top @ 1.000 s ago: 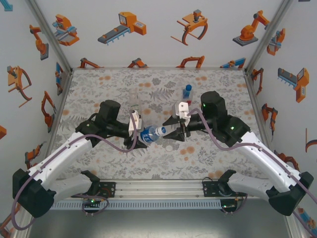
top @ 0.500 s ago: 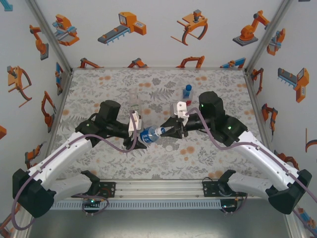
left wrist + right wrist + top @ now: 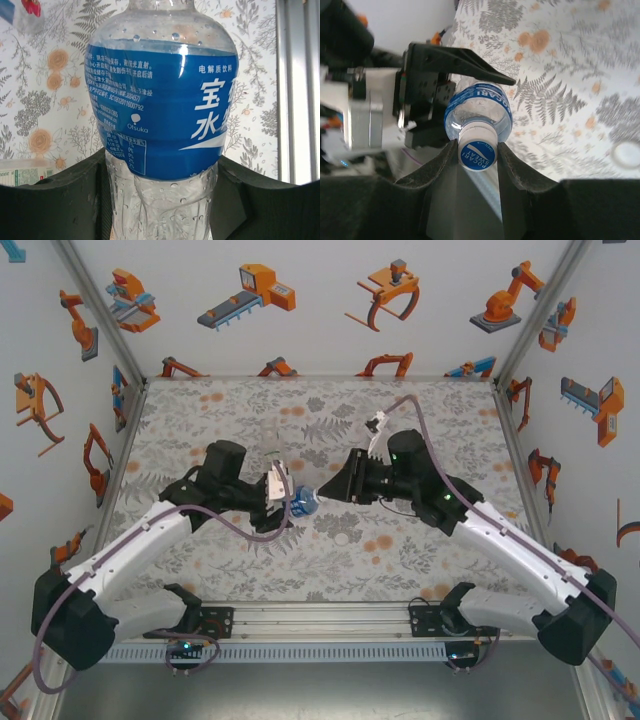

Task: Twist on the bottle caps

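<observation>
White cap (image 3: 625, 154) lies near held water bottle (image 3: 160, 110)

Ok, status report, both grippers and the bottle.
Left gripper shut on blue-labelled bottle. Right gripper shut on blue cap, seated on the bottle's neck. Loose white cap on table, off to one side.

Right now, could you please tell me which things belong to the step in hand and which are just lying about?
In hand: the blue-labelled bottle, gripped by the left gripper; the blue cap on its neck, pinched by the right gripper.
Lying about, for later: a white cap on the table; a bottle with red on it; a labelled clear bottle.
</observation>
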Motion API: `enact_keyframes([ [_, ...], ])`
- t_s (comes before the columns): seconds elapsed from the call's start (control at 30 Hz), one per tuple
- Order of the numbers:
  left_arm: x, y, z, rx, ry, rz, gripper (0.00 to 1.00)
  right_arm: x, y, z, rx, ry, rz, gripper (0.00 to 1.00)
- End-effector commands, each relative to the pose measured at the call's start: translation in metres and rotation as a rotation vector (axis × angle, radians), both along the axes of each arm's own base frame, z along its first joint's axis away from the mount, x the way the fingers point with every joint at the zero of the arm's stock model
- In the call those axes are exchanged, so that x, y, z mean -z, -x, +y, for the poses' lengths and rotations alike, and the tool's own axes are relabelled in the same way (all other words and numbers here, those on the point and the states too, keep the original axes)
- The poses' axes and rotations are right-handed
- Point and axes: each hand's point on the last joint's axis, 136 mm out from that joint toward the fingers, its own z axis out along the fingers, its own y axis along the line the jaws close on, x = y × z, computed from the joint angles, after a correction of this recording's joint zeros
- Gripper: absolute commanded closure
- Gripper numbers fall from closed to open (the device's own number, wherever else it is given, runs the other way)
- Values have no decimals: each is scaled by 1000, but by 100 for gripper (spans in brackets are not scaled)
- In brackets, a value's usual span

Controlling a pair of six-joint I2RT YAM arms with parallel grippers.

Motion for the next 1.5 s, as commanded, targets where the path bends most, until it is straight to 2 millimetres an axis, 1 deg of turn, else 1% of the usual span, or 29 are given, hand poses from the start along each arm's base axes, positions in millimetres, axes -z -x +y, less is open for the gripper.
enact_keyframes([
  [0.0,-21,-2,-15,68,104,-87,100,32,-7,-4,210,-50,318,100],
  [0.1,-8,-3,-13,72,50,-76,100,25,-8,-3,202,-53,316,100],
  [0.13,-6,-3,-13,72,36,-68,100,22,-8,-3,193,-39,294,98],
  [0.2,-6,-3,-14,76,28,-53,100,14,-9,-7,160,9,215,76],
  [0.27,-5,-3,-14,81,25,-54,100,4,-11,-10,120,48,126,59],
  [0.37,-3,-4,-13,86,16,-55,100,-22,-11,-15,38,84,-69,44],
  [0.4,-3,-3,-13,88,12,-54,100,-31,-11,-16,10,101,-150,42],
  [0.47,-3,-3,-13,89,12,-52,100,-47,-8,-18,-58,145,-313,41],
  [0.53,-3,-1,-14,101,20,-47,100,-57,-3,-17,-140,185,-464,41],
  [0.6,-5,0,-15,112,29,-42,100,-65,9,-12,-260,206,-622,41],
  [0.67,-7,3,-16,124,39,-37,100,-70,29,-6,-414,199,-769,42],
  [0.77,-9,7,-17,148,53,-25,100,-74,60,-3,-612,168,-967,41],
  [0.83,-11,11,-17,164,64,-17,100,-72,80,-5,-729,144,-1096,41],
  [0.87,-12,13,-18,174,70,-12,100,-67,87,-6,-770,143,-1150,41],
  [0.9,-13,15,-18,187,78,-6,100,-64,89,-7,-785,152,-1193,41],
  [0.97,-15,19,-19,205,91,4,100,-60,86,-7,-779,172,-1231,40],
  [1.07,-17,23,-20,226,99,19,100,-56,84,-4,-790,169,-1227,42],
  [1.27,-18,26,-21,247,112,40,100,-48,84,3,-812,143,-1202,48],
  [1.47,-18,26,-21,251,110,42,100,-44,79,5,-794,155,-1198,54],
])
